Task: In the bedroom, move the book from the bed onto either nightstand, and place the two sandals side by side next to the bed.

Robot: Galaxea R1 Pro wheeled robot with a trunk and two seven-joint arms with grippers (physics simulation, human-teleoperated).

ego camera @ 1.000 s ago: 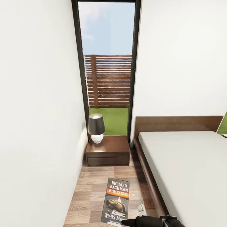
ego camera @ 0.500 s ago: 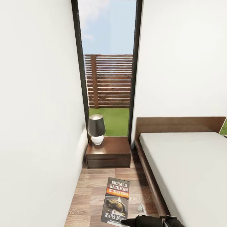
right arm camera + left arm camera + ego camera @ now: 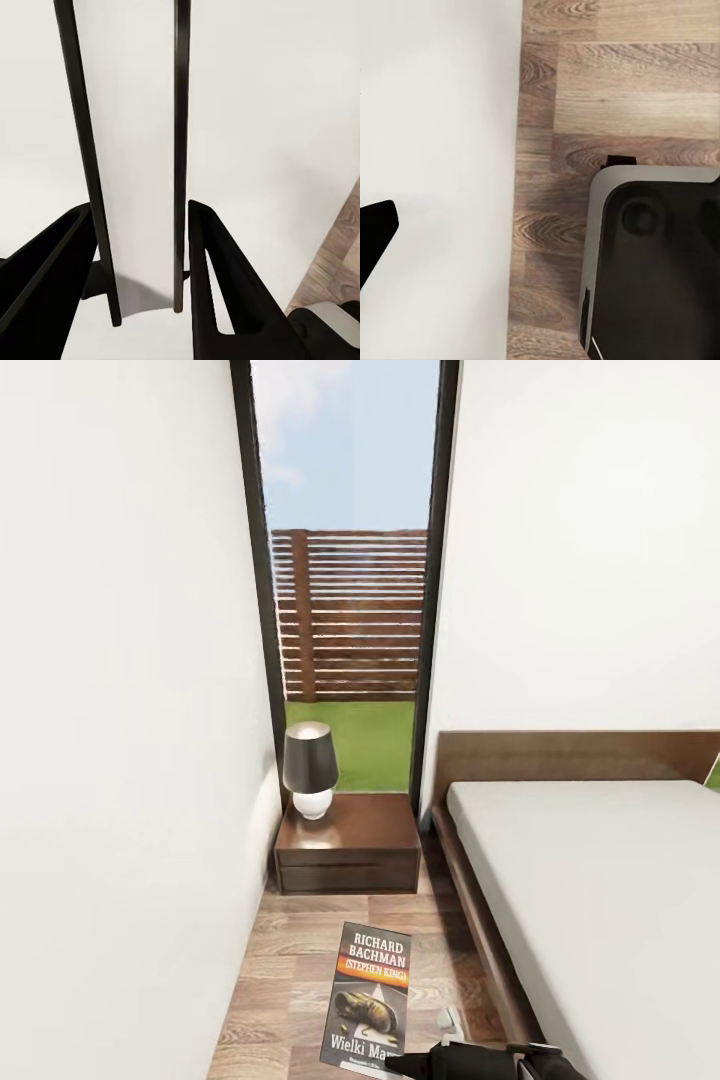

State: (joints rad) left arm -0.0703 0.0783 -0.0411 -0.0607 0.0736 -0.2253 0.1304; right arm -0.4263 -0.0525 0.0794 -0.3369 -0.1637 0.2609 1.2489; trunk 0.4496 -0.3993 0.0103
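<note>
The book [image 3: 368, 998] is hanging upright over the wood floor [image 3: 300, 960] in the aisle between the white wall on the left and the bed [image 3: 600, 900] on the right, its cover facing the head camera. The right gripper [image 3: 400, 1066] is pinching the book at its near bottom edge, at the lower border of the head view. In the right wrist view, the two dark fingers [image 3: 217, 292] are pressing on either side of the thin book [image 3: 139, 187], seen edge-on with its pale pages between dark covers.

The nightstand [image 3: 348, 844] is standing at the far end of the aisle, just left of the bed's headboard [image 3: 570, 755], beneath a tall dark-framed window [image 3: 345, 560] showing grass and a slatted fence. A lamp [image 3: 309, 768] with a dark shade and white base is sitting on the nightstand's far left corner; the rest of the top is bare.

The left wrist view is looking down at the floor [image 3: 607, 97] beside the white wall, with part of the robot's dark base [image 3: 660, 262] showing. A black tip [image 3: 371, 236] is poking in at the edge there, so I cannot tell whether the left gripper is spread or pressed together.
</note>
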